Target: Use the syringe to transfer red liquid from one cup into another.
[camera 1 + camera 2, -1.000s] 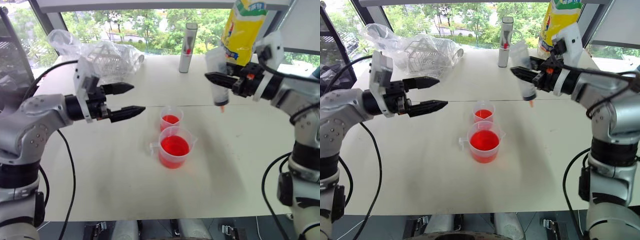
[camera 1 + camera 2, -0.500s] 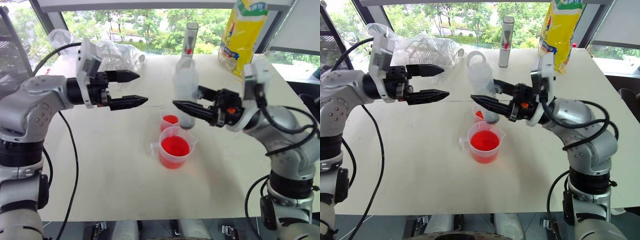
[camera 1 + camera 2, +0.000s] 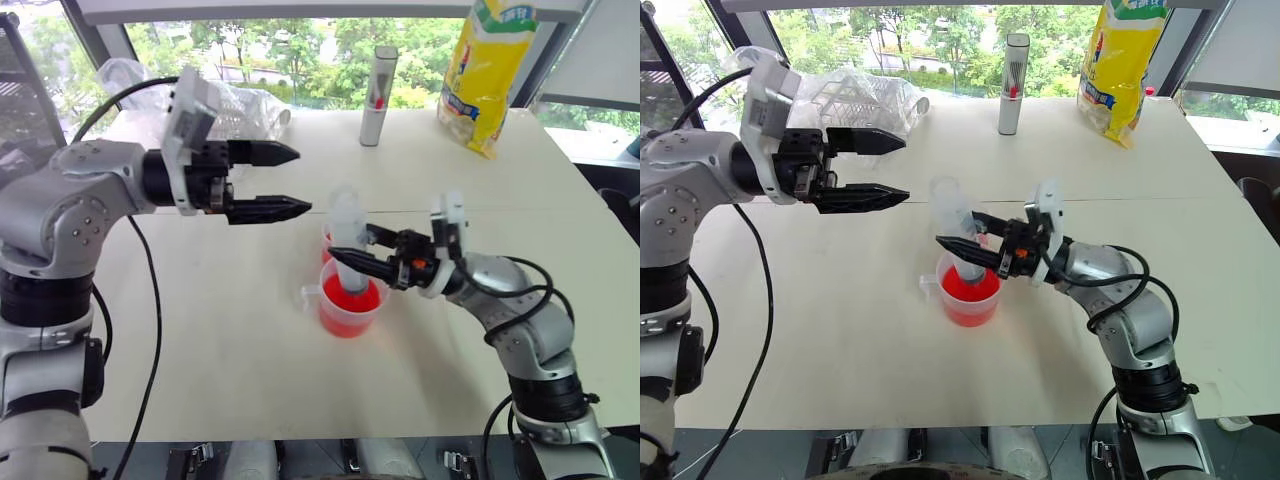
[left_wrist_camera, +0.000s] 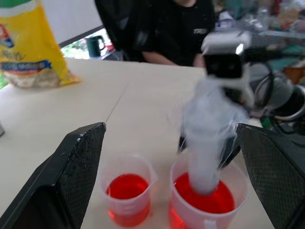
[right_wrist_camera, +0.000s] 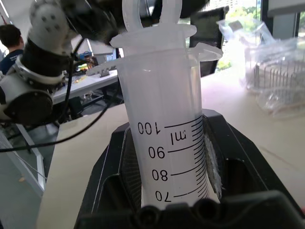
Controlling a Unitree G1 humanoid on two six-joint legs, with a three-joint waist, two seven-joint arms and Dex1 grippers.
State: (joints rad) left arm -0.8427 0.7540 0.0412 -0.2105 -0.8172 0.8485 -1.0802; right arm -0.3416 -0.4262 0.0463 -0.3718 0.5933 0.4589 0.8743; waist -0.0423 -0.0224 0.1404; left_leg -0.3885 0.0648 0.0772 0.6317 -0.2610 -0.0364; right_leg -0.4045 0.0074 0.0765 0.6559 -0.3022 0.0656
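**Syringe tip down in the big cup**

At the left, the left gripper (image 3: pixel 282 182) hangs above the table (image 3: pixel 220 350) with its two black fingers spread wide and nothing between them, pointing toward the middle. Behind it, at the far edge, lies a crumpled clear plastic bag (image 3: pixel 235 105).

In the middle stand two clear cups, touching or nearly so. The larger cup with the handle (image 3: pixel 350 305) is nearer and holds red liquid (image 3: pixel 352 298). The smaller cup (image 4: pixel 127 193), just behind it, holds some red liquid too. The syringe (image 3: pixel 345 240) stands nearly upright with its lower end down in the larger cup.

The right gripper (image 3: pixel 362 262) is clamped on the syringe barrel, reaching in from the right.

Farther back stand a grey cylinder (image 3: pixel 377 95) and, to the right, a yellow bag (image 3: pixel 480 75).
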